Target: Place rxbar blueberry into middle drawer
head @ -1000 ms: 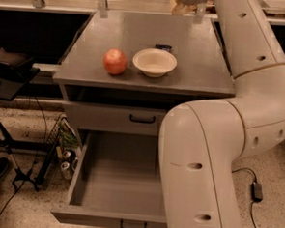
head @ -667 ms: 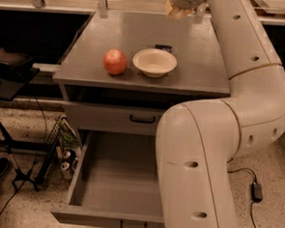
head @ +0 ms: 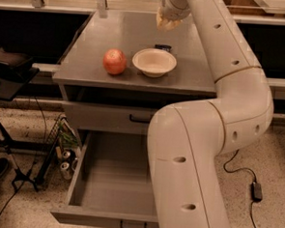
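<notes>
Compared with the view a second ago, we note that the gripper [head: 168, 22] now sits lower and further left, over the rear of the cabinet top [head: 85, 59]. It is descending from the upper edge of the view toward the objects. We judge this to be the approach phase of the pick, and no contact has been made yet. We cannot tell whether the gripper is open or closed. It carries nothing that we can see. The rxbar blueberry [head: 162, 47] lies flat on the cabinet top just behind the bowl [head: 154, 62]. It is below the gripper and nearly in line with it, but clearly apart from it. The red fruit [head: 114, 61] stands to the left of the bowl. The middle drawer [head: 102, 218] is pulled out below the closed upper drawer front [head: 103, 117], and its visible part holds nothing. The arm [head: 198, 153] hides its right side.
</notes>
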Motion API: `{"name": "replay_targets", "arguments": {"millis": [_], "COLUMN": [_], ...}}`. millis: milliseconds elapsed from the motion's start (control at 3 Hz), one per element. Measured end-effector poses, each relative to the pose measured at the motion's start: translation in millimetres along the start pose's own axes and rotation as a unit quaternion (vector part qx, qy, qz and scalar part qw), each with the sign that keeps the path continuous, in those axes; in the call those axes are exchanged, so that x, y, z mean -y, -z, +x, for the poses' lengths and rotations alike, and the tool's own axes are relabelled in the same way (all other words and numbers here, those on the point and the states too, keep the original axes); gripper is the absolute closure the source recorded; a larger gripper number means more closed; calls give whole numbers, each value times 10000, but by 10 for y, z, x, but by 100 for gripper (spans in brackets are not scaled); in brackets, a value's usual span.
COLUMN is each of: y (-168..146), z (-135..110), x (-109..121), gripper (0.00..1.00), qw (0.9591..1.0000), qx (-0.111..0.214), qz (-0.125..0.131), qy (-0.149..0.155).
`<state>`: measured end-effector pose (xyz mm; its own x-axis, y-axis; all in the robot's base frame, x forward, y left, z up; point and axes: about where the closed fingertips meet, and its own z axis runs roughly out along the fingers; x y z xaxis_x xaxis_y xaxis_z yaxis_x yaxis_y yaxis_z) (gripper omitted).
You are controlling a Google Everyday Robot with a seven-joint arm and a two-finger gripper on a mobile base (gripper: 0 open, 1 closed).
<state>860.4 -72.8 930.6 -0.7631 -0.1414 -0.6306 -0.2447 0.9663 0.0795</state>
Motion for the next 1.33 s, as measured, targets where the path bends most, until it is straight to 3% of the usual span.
{"name": "replay_targets", "arguments": {"millis": [667,1333], "y": [-371,-447], "z": [56,113], "x": [-26,6], "gripper": [44,0], "qw": [9992,9986], "qx": [-133,-229], "qz": [290,389], "qy": [-225,-275]}}
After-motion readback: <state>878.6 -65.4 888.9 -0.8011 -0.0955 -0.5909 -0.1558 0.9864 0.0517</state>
